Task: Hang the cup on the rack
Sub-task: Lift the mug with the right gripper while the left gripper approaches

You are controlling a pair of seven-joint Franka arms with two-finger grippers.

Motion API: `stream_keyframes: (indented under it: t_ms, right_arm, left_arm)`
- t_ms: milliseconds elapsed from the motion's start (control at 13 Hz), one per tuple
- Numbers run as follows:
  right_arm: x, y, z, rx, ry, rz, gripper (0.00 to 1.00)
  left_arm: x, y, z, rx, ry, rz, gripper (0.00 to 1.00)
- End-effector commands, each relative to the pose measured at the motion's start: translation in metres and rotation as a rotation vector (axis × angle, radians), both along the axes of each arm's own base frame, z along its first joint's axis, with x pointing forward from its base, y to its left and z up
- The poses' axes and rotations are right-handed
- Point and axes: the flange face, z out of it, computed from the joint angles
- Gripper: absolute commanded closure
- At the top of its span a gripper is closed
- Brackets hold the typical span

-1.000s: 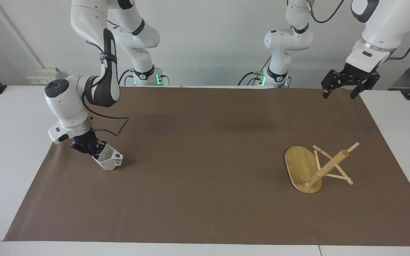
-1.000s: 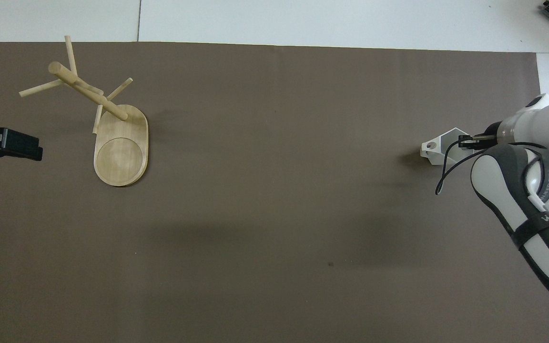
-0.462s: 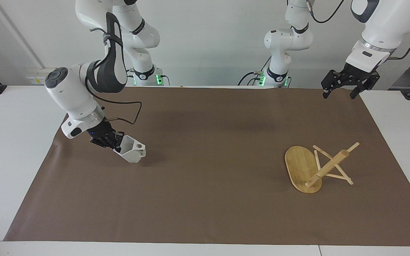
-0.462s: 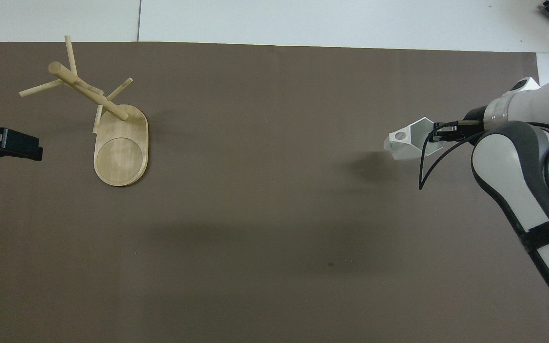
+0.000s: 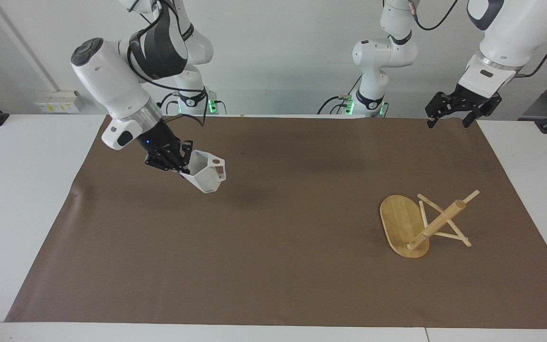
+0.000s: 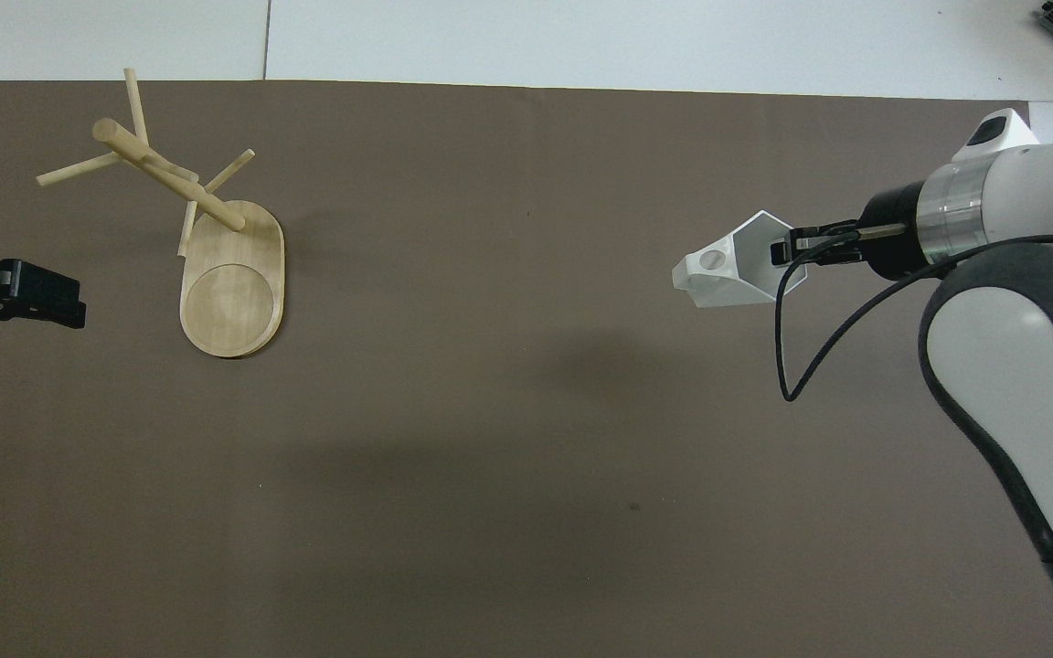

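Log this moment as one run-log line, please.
stage: carrying | right hand: shut on cup, lifted over the mat | left hand: open, waiting near rack's end | rack: bare

No legible text, label, brand, number or sign appears on any surface in either current view.

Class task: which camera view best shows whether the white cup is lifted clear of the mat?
The facing view: the cup, gripped at its rim by the right tool, hangs visibly above the mat. The overhead view shows only its hexagonal rim and handle hole, not height.
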Motion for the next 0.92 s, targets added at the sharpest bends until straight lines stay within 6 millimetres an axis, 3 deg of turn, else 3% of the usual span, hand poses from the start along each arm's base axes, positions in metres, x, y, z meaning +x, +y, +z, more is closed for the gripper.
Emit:
stream_keyframes:
  t_ms: [0, 154, 462, 538, 692, 846]
  right_arm:
    - [-0.007, 0.021, 0.026, 0.123, -0.004, 0.015, 1.0]
    - [-0.01, 0.048, 0.032, 0.233, 0.007, 0.001, 1.0]
    - [-0.014, 0.097, 0.045, 0.337, 0.015, -0.138, 1.0]
    - [-0.014, 0.105, 0.045, 0.344, 0.004, -0.154, 1.0]
    - [-0.016, 0.115, 0.043, 0.351, 0.006, -0.164, 1.0]
    - [-0.017, 0.132, 0.035, 0.354, 0.019, -0.141, 1.0]
  left_arm:
    - [-0.022, -0.006, -0.008, -0.022, 0.061, 0.152, 0.0]
    - [-0.039, -0.004, -0.017, -0.055, 0.159, 0.247, 0.0]
    - [-0.054, -0.015, -0.025, -0.149, 0.267, 0.571, 0.0]
    - [-0.057, -0.021, -0.028, -0.195, 0.306, 0.667, 0.0]
    - [-0.058, -0.013, -0.031, -0.316, 0.382, 0.912, 0.0]
    - [-0.056, -0.015, -0.04, -0.417, 0.396, 1.038, 0.0]
